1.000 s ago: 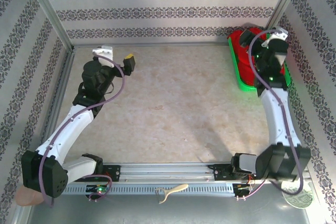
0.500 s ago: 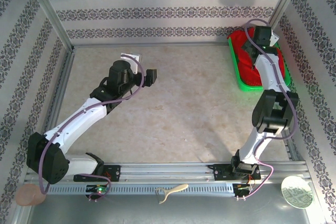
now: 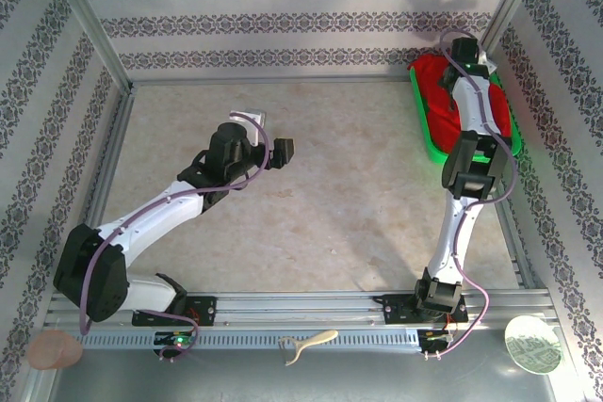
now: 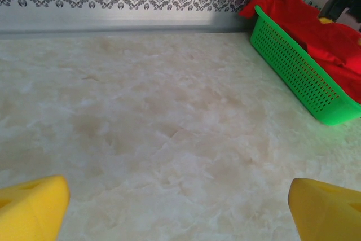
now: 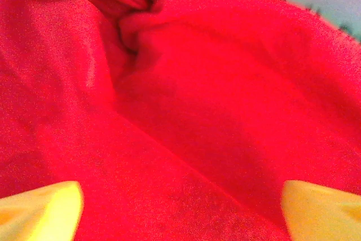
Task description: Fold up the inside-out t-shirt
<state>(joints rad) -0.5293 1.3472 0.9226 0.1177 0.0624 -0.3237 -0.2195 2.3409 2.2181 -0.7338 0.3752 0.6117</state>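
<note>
Right end effector (image 5: 180, 210): open, yellow fingertips (image 5: 39, 210) spread apart, close over the inside-out t-shirt (image 5: 197, 111). Lies bunched, plain red side up, in the green basket (image 4: 293, 71) at the far right corner of the surface (image 4: 169, 111). Left end effector (image 4: 180, 207): open wide, hovers above the marbled surface, well apart from the basket.

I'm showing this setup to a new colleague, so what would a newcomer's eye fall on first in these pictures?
The bright red t-shirt heaped in a green basket at the far right corner stands out at once. The right claw hangs open close above the red cloth, its arm stretched far out. The left claw, open too, hangs over the pale marbled table left of centre.
</note>
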